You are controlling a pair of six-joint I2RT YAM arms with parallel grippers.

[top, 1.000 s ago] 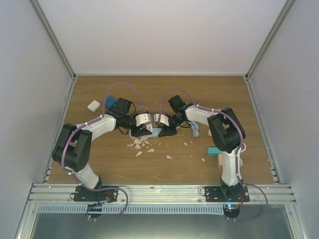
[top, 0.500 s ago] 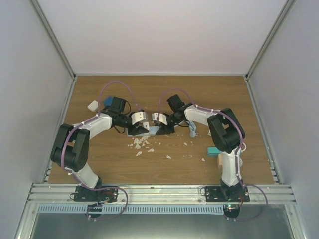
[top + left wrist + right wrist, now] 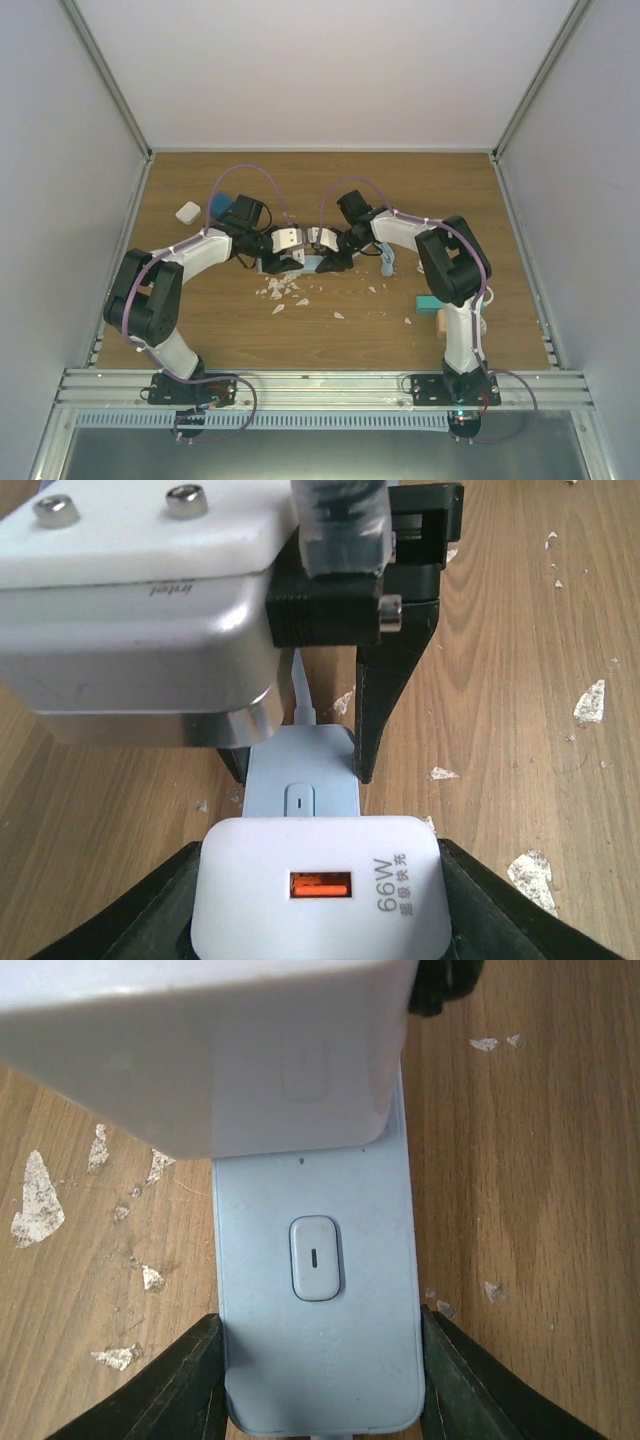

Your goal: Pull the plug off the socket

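Observation:
The plug is a white charger block with an orange port, and my left gripper is opening at its two sides. It sits at the end of the socket, a pale blue strip with a small switch. My right gripper is shut on the other end of the socket, holding it on the wooden table. The plug covers the far end of the strip in the right wrist view. Both grippers meet over the socket at mid-table. Whether the plug's pins are still seated is hidden.
White chips lie scattered just in front of the socket. A small white block rests at the far left. A teal block sits by the right arm, with a pale blue cable beside it. Walls enclose the table.
Half a second ago my left gripper was drawn a little to the left and back. It is now close against the right gripper again, much as it was a second ago.

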